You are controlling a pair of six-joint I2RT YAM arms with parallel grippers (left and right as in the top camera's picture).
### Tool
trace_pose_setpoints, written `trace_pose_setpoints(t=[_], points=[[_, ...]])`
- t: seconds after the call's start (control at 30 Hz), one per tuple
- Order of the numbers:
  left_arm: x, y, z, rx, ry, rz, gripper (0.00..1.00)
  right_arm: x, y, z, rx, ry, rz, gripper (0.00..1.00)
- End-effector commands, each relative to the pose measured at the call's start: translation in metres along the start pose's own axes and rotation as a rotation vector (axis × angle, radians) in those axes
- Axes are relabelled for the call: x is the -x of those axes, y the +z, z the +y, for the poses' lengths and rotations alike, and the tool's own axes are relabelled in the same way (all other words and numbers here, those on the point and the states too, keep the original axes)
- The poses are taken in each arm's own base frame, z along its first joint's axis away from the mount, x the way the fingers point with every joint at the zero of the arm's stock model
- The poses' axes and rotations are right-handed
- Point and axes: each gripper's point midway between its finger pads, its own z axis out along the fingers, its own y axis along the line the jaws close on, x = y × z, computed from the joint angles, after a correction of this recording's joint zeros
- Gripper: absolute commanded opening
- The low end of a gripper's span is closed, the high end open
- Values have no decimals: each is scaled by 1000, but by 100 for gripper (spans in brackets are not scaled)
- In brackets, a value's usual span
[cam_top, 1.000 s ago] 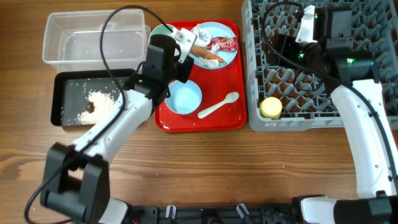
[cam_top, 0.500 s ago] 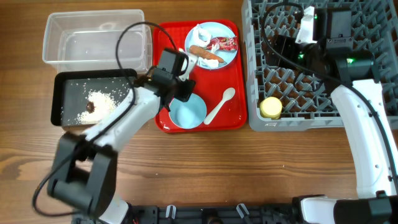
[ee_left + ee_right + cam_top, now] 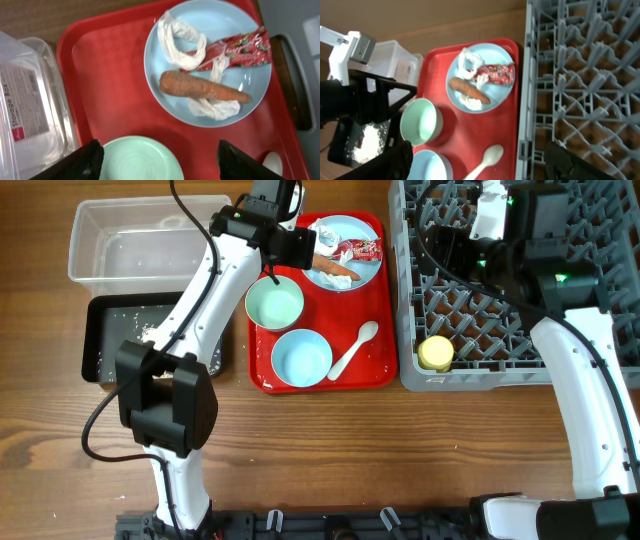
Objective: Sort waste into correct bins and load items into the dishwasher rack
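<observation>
My left gripper hangs open over the back of the red tray, between the pale green bowl and the light blue plate; nothing is between its fingers. The plate carries an orange carrot stick, a red wrapper and white tissue. A light blue bowl and a white spoon lie on the tray's front half. The right gripper is open and empty, high above the grey rack, where a yellow cup stands at the front left.
The clear tub sits at the back left. In front of it is the black tray holding rice. The left arm crosses above the black tray. The red serving tray lies between the bins and the rack.
The left gripper opened and swung from the tray's middle to its back edge. The pale green bowl now stands at the tray's mid-left, and the blue bowl has slid toward the front.
</observation>
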Motion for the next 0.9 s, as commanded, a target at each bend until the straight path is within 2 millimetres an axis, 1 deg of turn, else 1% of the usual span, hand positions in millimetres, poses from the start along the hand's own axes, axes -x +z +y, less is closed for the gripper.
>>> trace_pose_setpoints(t=[0.0,0.03,0.07,0.1,0.13,0.17,0.2,0.23,0.27,0.3,0.33,0.4,0.47,0.53,0.63,0.77,0.83,0.87], points=[[14,-6,-5,-22,-39,-51,81,9,5,17,30,23,-41,85],[17,-7,-7,-31,-67,-62,82,14,7,22,16,22,-67,85],[22,-7,-19,-91,-60,-82,82,15,8,23,-3,39,-80,85],[29,-8,-24,-112,-55,-109,81,16,8,19,-30,73,-90,85],[36,-7,-30,-121,-54,-139,77,17,8,13,-58,115,-96,85],[41,-1,-35,-131,-137,-154,75,17,7,13,-61,117,-97,86],[40,14,-44,-146,-204,-149,71,15,7,12,-64,118,-91,86],[36,34,-54,-158,-245,-136,71,13,7,8,-88,121,-87,87],[27,59,-64,-151,-287,-119,72,9,7,4,-104,121,-70,88],[13,87,-69,-110,-317,-94,72,3,7,2,-118,120,-47,88],[-1,105,-72,-78,-339,-64,72,-1,7,-1,-135,114,-31,89],[-13,121,-71,-17,-363,-55,73,-5,7,-2,-139,100,-18,89],[-14,124,-67,33,-367,-69,73,-5,7,-2,-140,94,-14,89],[-15,125,-60,73,-411,-84,74,-5,7,-2,-140,88,-14,89],[-18,130,-60,74,-410,-78,74,-6,7,-3,-141,76,-11,89],[-29,134,-58,94,-403,-37,74,-6,7,-3,-141,75,-11,88],[-32,134,-57,98,-401,-26,70,-6,7,-3,-141,73,-11,89],[-33,134,-58,98,-399,-23,66,-6,7,-3,-141,68,-10,89]])
